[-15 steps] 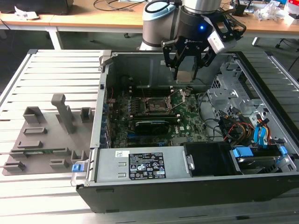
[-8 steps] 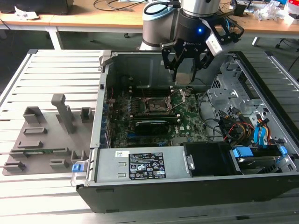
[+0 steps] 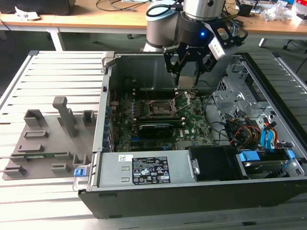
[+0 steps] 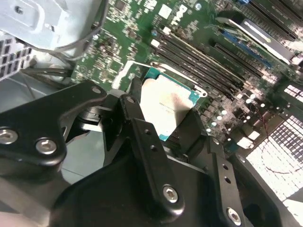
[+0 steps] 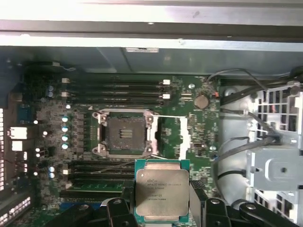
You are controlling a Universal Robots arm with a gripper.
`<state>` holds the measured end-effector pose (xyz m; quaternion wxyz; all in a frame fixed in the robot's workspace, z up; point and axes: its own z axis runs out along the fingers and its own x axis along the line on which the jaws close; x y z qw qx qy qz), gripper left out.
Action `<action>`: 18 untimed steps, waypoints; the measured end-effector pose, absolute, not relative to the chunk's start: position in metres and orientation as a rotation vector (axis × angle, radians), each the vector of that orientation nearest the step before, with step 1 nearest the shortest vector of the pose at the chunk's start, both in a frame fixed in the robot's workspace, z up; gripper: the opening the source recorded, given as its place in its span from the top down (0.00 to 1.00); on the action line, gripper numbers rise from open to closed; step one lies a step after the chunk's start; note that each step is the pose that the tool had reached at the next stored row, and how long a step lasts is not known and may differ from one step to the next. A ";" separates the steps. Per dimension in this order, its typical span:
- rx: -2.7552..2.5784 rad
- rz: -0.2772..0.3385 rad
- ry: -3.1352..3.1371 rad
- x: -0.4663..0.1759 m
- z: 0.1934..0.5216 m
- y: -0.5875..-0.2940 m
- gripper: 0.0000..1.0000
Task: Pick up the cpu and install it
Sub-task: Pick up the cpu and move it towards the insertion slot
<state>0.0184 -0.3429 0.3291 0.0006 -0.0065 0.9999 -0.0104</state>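
Slatted metal surface [image 3: 53,72] carries an open PC case [image 3: 103,136]; wooden desks [image 3: 96,19] in the bkgd.

Cpu [image 5: 162,191]: off the board, up in the air, not seated. Silver top plate faces the first wrist view, w/ a thin green rim round it. Second wrist view has it [image 4: 165,106] tilted over the board.

Gripper [image 5: 162,203]: clenched on the cpu, one black finger on each of two opposite edges, as seen in both wrist views. In the exterior view the gripper [image 3: 189,79] hangs inside the case opening, over the board, a little toward the exterior view's right of the socket [image 3: 160,108].

Socket [image 5: 125,135]: dark square, bare. Its metal frame [image 5: 173,137] is swung open beside it. Cpu and socket are apart, no contact.

Around it:
- green motherboard [image 5: 199,142]
- rows of dark memory slots [image 5: 113,92]
- round coin battery [image 5: 202,100]

Further out, exterior view:
- cable bundle [image 3: 240,129] at the case's right
- grey labelled power supply box [image 3: 148,170] along the near edge
- grey parts tray [image 3: 43,139] on the surface, left of the case
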 end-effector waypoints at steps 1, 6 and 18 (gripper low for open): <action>-0.021 -0.033 3.140 0.010 0.327 -0.343 0.45; -0.075 -0.033 3.139 0.000 0.317 -0.341 0.45; -0.081 -0.033 3.139 -0.001 0.309 -0.333 0.45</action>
